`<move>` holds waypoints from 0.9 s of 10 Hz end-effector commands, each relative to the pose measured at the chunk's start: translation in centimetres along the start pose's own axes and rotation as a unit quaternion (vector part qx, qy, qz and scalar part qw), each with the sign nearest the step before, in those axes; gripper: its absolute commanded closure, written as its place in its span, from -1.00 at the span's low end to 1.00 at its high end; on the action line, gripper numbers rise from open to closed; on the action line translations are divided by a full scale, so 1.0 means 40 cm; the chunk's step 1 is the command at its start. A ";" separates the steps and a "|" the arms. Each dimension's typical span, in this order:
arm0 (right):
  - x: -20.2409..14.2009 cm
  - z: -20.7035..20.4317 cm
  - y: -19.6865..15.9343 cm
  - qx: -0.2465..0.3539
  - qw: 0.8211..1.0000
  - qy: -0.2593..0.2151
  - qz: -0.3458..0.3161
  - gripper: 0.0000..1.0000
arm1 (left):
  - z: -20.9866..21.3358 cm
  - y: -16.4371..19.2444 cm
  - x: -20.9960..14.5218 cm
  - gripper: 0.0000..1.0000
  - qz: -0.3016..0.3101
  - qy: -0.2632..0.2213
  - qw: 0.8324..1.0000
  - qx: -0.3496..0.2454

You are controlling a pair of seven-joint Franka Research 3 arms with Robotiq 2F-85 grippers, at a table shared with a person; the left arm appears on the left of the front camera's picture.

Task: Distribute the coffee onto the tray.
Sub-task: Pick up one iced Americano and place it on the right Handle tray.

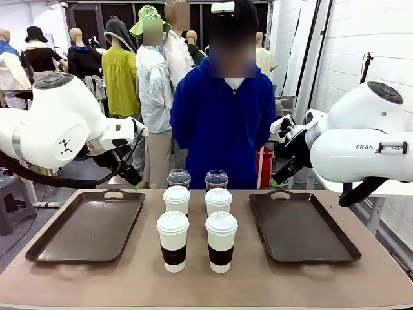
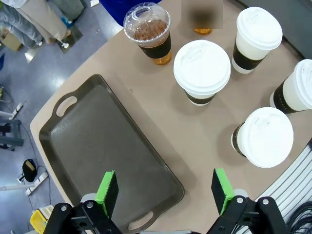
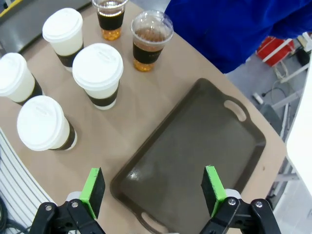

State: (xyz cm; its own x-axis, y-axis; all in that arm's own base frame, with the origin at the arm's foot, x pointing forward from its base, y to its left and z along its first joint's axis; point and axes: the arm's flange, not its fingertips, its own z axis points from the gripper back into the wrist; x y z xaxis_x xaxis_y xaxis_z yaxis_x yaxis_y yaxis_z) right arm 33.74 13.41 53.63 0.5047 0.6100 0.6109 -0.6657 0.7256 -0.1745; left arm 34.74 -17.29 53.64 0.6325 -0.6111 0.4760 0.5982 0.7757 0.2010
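— White paper cups [image 1: 173, 240], four of them in dark brown sleeves, stand in a square at the centre of the frame on the tan table [image 1: 193, 287]. Two clear dome-lidded cups [image 1: 179, 177] of brown drink stand just behind them, near the far edge.
— And the trays?
— Dark, one on each side: the left tray [image 1: 87, 226] at lower left, the right tray [image 1: 303, 226] at lower right. All six cups are on the tabletop between them.
— The arms?
— The left gripper [image 1: 137, 185] hangs at mid-left over its tray's far handle, angled down, jaws spread wide with nothing between the green pads [image 2: 106, 192]. The right gripper [image 1: 276, 183] mirrors it at mid-right over the other tray's far end, likewise wide open and holding nothing.
— Anything in the way?
— A person [image 1: 222, 123] in a blue top stands just beyond the clear cups, at upper centre.
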 end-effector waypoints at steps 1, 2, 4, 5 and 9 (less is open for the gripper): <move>-0.001 -0.017 0.000 0.017 1.000 -0.014 -0.006 -1.00 | -0.012 0.003 -0.016 -1.00 0.012 -0.012 1.000 -0.003; 0.001 -0.021 0.000 0.020 1.000 -0.013 -0.006 -1.00 | -0.015 0.008 -0.019 -1.00 0.014 -0.013 1.000 -0.005; 0.006 -0.024 -0.002 0.028 0.999 -0.017 -0.006 -1.00 | -0.014 0.015 -0.024 -1.00 0.011 -0.011 1.000 -0.002; 0.003 -0.017 -0.005 0.039 0.999 -0.027 0.001 -1.00 | -0.005 0.026 -0.029 -1.00 -0.002 -0.021 1.000 -0.014; -0.039 0.029 -0.053 0.097 0.990 -0.090 0.038 -1.00 | 0.039 0.071 -0.066 -1.00 -0.078 -0.066 0.991 -0.081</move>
State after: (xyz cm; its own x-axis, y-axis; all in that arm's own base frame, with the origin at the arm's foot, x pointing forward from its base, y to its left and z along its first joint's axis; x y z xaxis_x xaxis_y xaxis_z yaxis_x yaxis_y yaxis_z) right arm 34.07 11.84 54.65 0.4165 0.5937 0.6886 -0.7486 0.6537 -0.1108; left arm 34.61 -14.27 54.66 0.5118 -0.6703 0.5373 0.7104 0.6820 0.1742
